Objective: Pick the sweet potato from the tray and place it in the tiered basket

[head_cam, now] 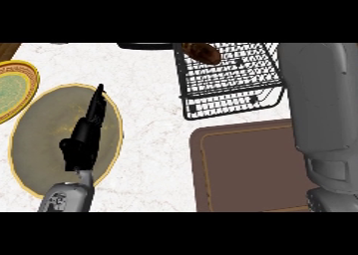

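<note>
The sweet potato is seen at the far left corner of the tiered basket, beyond the tray. The left hand is held straight-fingered and empty over a plate, well apart from it. Only the right forearm is shown; its hand cannot be seen.
</note>
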